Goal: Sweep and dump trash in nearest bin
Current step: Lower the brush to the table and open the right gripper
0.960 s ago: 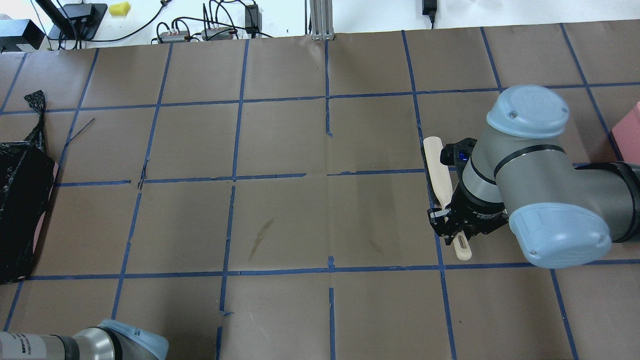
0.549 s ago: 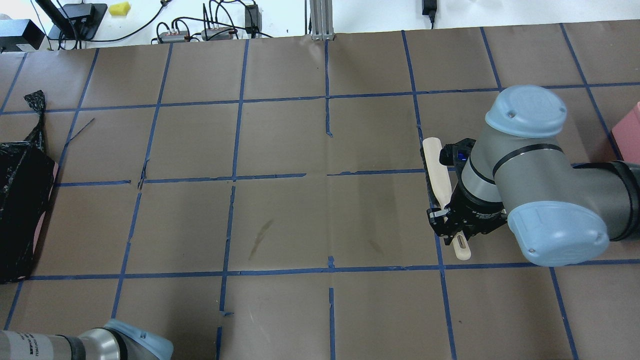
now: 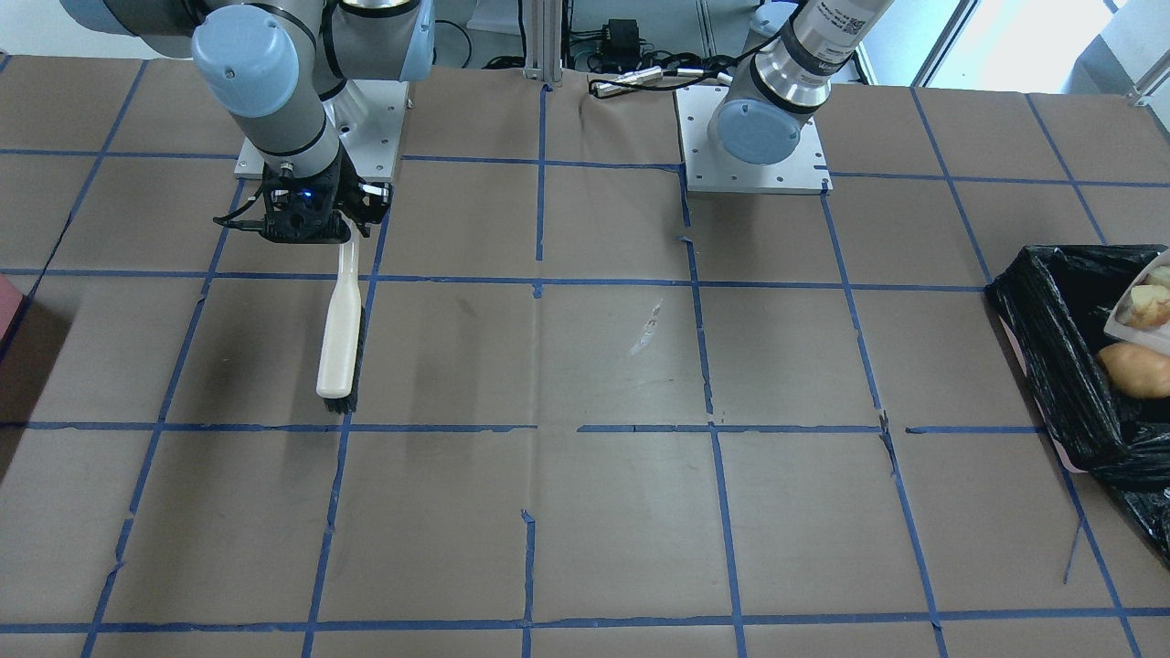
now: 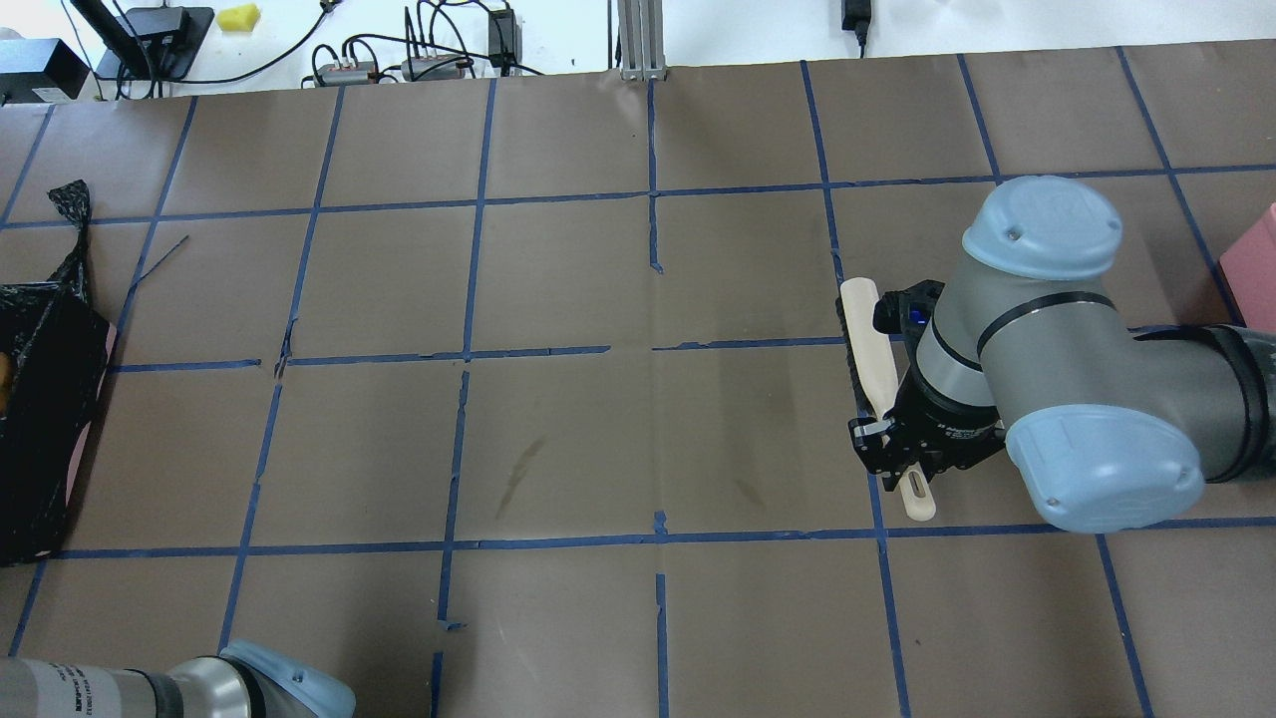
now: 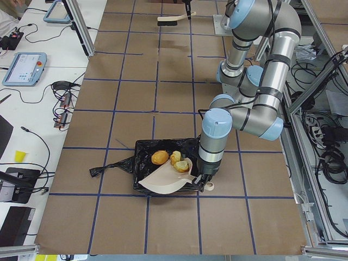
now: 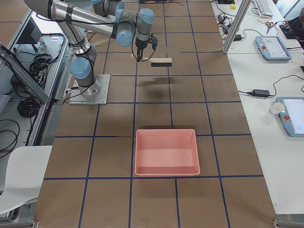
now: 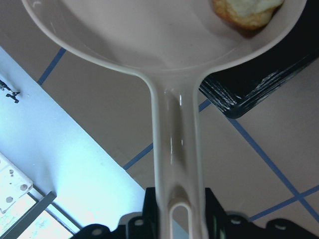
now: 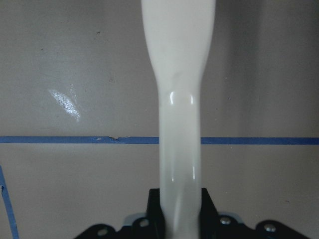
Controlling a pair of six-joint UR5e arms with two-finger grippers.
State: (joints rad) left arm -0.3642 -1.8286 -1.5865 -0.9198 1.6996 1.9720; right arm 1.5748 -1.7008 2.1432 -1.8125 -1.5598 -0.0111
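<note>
My left gripper (image 7: 177, 219) is shut on the handle of a cream dustpan (image 7: 164, 35), held tilted over the black-bagged bin (image 5: 142, 151). In the exterior left view the orange-brown lump (image 5: 159, 157) lies on the black liner. The two pale chunks (image 5: 179, 162) sit at the pan's lip. One chunk (image 7: 246, 12) shows in the pan in the left wrist view. The front view shows the bin (image 3: 1042, 366), the lump (image 3: 1133, 370) and a chunk (image 3: 1147, 306). My right gripper (image 4: 897, 454) is shut on a cream brush (image 4: 865, 339), low over the table far from the bin.
An empty pink tray (image 6: 166, 152) stands on the table's right end; its corner shows in the overhead view (image 4: 1258, 264). Brown paper with blue tape lines covers the table. Cables and boxes lie beyond the far edge (image 4: 419, 55).
The right arm with the brush has hardly moved. The left arm's elbow has moved a little right. A bit of orange now shows in the bin.
</note>
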